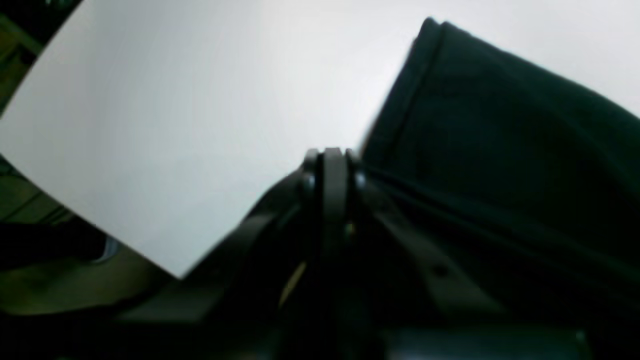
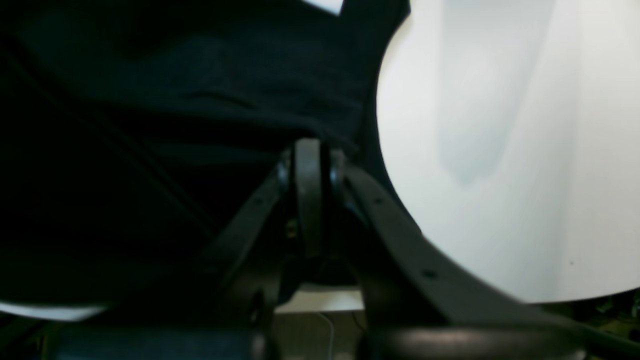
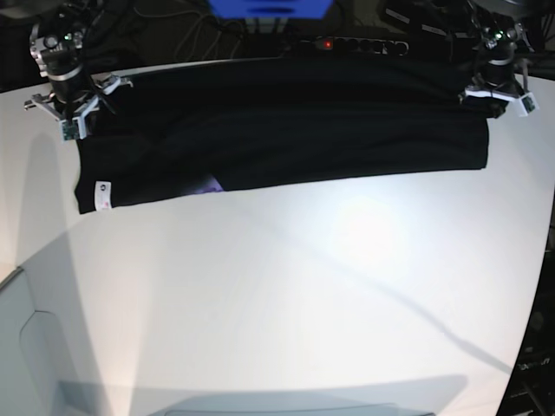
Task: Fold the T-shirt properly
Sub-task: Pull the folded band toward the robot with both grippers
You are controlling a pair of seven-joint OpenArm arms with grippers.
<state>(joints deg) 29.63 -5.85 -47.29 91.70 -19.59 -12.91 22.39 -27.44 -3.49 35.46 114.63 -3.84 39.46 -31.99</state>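
The black T-shirt (image 3: 286, 139) hangs stretched across the far side of the white table (image 3: 303, 286), its lower edge lying on the tabletop. A small white tag (image 3: 102, 195) shows at its lower left corner, and a bit of purple print (image 3: 212, 185) peeks out below the hem. My left gripper (image 3: 494, 97), on the right in the base view, is shut on the shirt's right end. My right gripper (image 3: 74, 111) is shut on its left end. In the left wrist view the closed gripper (image 1: 332, 156) pinches cloth (image 1: 500, 150). In the right wrist view the closed gripper (image 2: 310, 150) is buried in cloth (image 2: 175, 100).
A power strip (image 3: 351, 43) with a red light and a blue object (image 3: 269, 9) sit behind the table. The table's curved edge (image 3: 542, 260) runs down the right. A pale raised panel (image 3: 26, 347) stands at the lower left corner.
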